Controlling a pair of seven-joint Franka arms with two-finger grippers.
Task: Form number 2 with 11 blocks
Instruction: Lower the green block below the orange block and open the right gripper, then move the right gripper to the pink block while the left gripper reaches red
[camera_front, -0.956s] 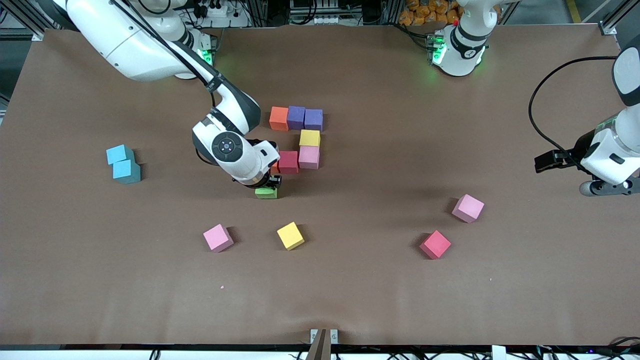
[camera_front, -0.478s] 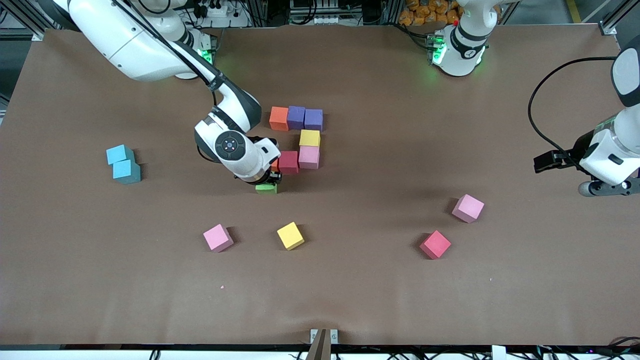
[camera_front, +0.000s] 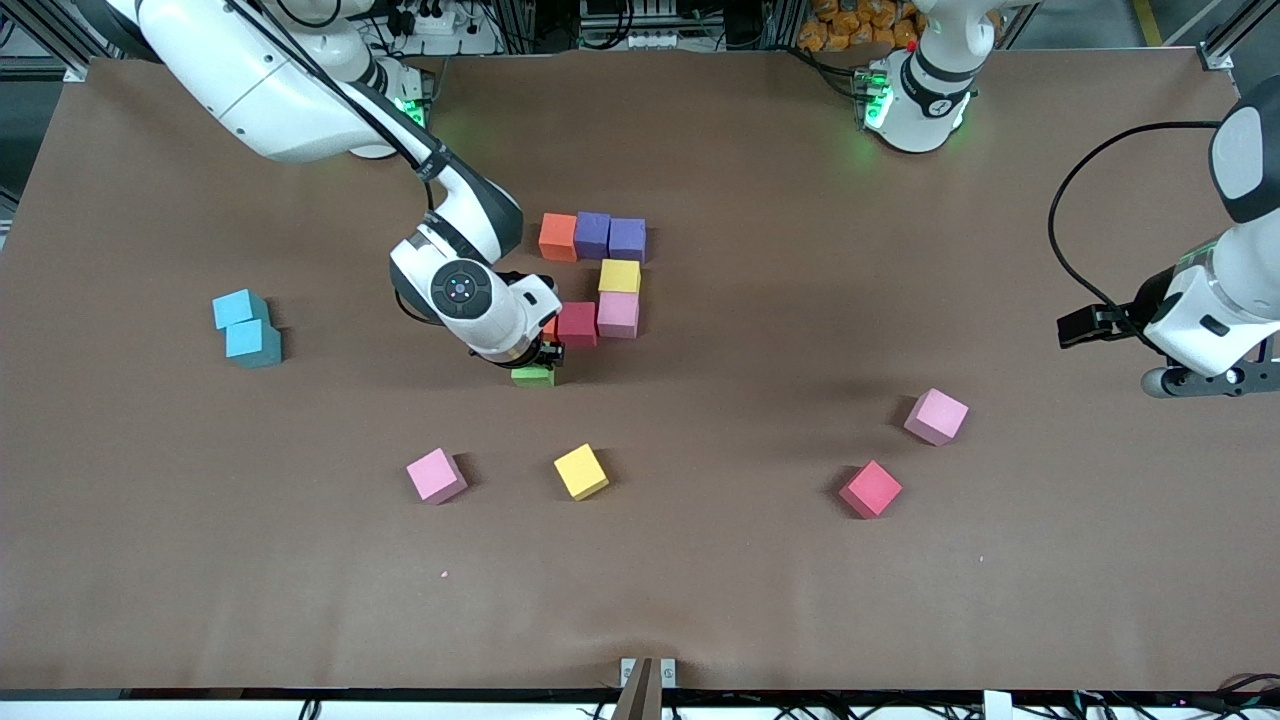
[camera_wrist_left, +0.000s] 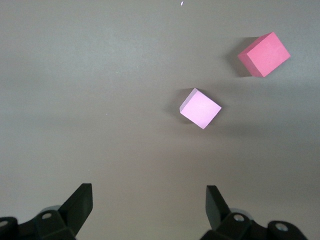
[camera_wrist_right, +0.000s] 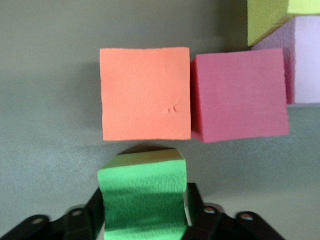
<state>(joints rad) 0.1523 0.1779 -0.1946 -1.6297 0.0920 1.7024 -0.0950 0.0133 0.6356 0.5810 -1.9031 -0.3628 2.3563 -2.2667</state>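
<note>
Seven cubes of the number 2 (camera_front: 590, 285) lie edge to edge near the middle of the desk (camera_front: 760, 600): an orange cube (camera_front: 557, 237) and two purple cubes (camera_front: 611, 237) in a row, then a yellow cube (camera_front: 619, 276), then a pink cube (camera_front: 618, 314), a crimson cube (camera_front: 577, 324) and a second orange cube (camera_wrist_right: 145, 93) in the next row. The right pincer (camera_front: 535, 362) is down at a green cube (camera_front: 532, 376) that sits just nearer the front camera than that second orange cube; its fingers (camera_wrist_right: 196, 205) flank the green cube, but I cannot tell whether they still grip it. Loose on the desk lie a pink cube (camera_front: 436, 475), a yellow cube (camera_front: 581, 471), a crimson cube (camera_front: 870, 489) and a pale pink cube (camera_front: 936, 416). Two light-blue cubes (camera_front: 246, 328) sit toward the right arm's end. The left pincer (camera_wrist_left: 149, 206) waits, spread wide and empty, above the desk at its own end.
</note>
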